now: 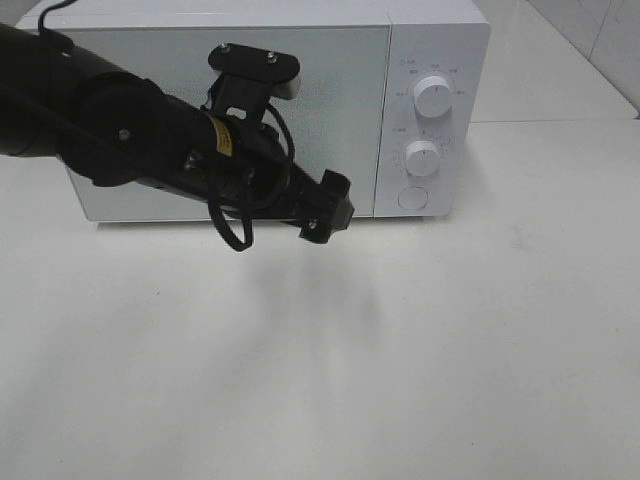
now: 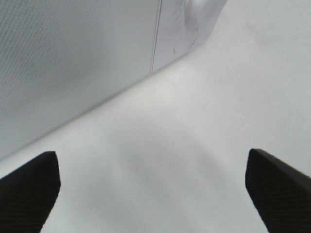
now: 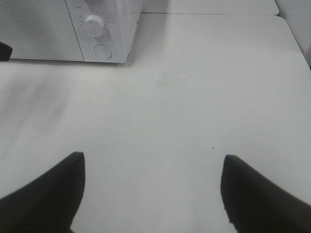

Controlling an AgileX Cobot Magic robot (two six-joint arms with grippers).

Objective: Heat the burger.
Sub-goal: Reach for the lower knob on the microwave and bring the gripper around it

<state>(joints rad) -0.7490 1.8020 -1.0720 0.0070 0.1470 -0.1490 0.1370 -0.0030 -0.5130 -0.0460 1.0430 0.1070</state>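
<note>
No burger showed; microwave (image 1: 335,90) was shut.
Left gripper (image 2: 151,158) and right gripper (image 3: 153,159) were both spread, empty; the soft burger probably wanted a gentle side hold.

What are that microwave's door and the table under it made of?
Microwave door: likely glass over metal mesh; a fine dot pattern shows on its grey face. Table: matte white, perhaps laminate; faint scuffs, soft shadows, no glare.
</note>
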